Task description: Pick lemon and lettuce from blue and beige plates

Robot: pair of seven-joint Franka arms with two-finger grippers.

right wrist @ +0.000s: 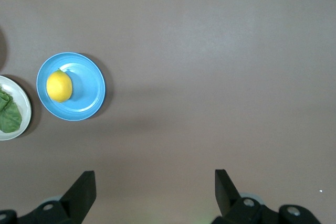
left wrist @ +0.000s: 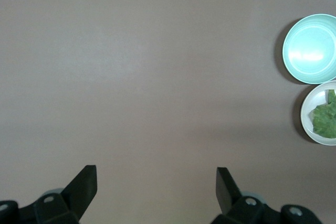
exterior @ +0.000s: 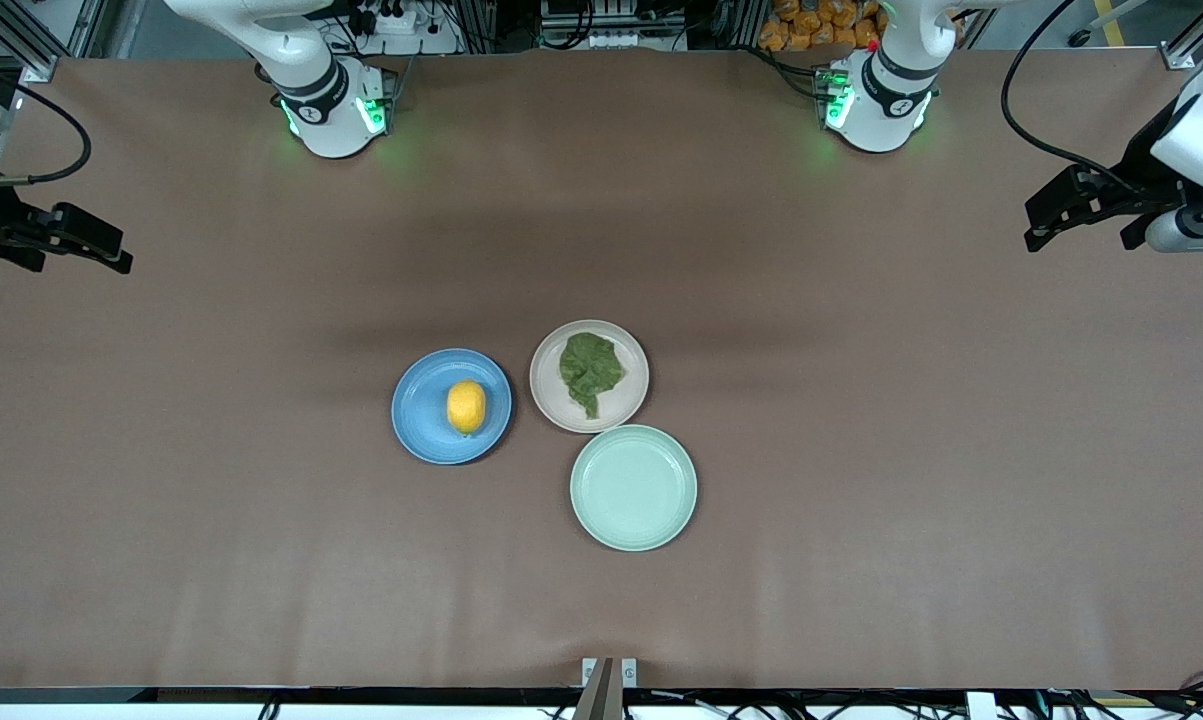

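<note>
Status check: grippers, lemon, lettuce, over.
Left gripper and right gripper open, over bare table ends. Yellow lemon on blue plate, green lettuce on beige plate. Nothing obstructing.

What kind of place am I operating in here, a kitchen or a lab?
Most likely a robotics lab, not a kitchen: aluminium framing and cables edge a brown table holding only three plates, the blue plate with a lemon.

Robotics lab: brown-covered table (exterior: pixel 861 450), aluminium framing (exterior: pixel 481 25), cables (exterior: pixel 1041 110) at the arm bases.
</note>
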